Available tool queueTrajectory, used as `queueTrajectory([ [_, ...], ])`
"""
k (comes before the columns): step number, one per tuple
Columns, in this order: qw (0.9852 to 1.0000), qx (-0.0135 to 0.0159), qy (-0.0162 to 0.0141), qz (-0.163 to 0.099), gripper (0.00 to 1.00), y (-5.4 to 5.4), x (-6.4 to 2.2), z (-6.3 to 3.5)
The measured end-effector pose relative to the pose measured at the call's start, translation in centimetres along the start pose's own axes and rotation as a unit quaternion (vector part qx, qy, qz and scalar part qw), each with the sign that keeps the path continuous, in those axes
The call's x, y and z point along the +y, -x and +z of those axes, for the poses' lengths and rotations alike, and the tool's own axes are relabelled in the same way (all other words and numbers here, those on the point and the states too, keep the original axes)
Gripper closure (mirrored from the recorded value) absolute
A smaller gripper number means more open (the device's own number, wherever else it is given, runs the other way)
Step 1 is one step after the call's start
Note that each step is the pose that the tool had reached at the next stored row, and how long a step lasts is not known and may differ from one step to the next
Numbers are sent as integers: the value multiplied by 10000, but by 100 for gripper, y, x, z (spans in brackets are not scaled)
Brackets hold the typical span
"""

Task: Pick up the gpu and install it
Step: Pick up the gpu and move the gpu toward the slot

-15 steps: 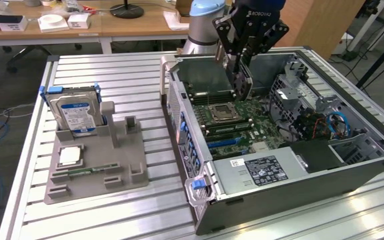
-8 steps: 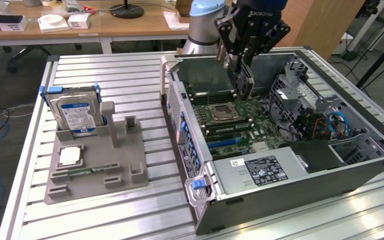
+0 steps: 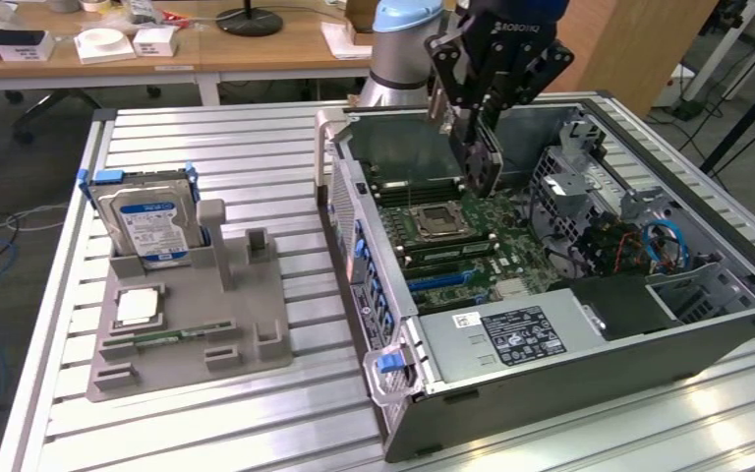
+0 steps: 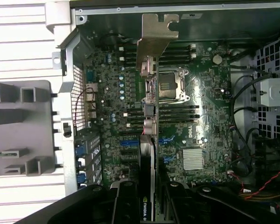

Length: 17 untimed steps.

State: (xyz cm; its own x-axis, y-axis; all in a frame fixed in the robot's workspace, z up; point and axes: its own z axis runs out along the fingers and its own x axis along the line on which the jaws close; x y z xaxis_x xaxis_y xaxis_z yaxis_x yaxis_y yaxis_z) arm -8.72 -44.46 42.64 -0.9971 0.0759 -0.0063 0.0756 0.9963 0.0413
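My gripper [image 3: 474, 126] is shut on the gpu [image 3: 484, 162], a thin dark card that hangs on edge over the open computer case [image 3: 351, 226]. In the wrist view the gpu [image 4: 148, 116] shows edge-on between the black fingers [image 4: 126, 203]. Its silver bracket [image 4: 156, 35] points toward the case's rear wall. The card hovers above the green motherboard [image 4: 205, 116], roughly over the CPU socket [image 3: 438, 220] and apart from the board. Blue expansion slots [image 4: 130, 141] lie on the board beside the card's line.
A grey fixture tray [image 3: 240, 339] on the slatted metal table [image 3: 286, 413] holds an upright hard drive [image 3: 152, 226], a square chip [image 3: 138, 306] and a memory stick [image 3: 168, 337]. Inside the case are a power supply [image 3: 515, 332], drive cages [image 3: 574, 187] and cables [image 3: 664, 244].
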Motion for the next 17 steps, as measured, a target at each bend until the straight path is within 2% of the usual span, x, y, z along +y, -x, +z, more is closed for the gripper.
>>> queueTrajectory([
  [17, 10000, 0, 0, 0, 74, 69, 5, 5],
])
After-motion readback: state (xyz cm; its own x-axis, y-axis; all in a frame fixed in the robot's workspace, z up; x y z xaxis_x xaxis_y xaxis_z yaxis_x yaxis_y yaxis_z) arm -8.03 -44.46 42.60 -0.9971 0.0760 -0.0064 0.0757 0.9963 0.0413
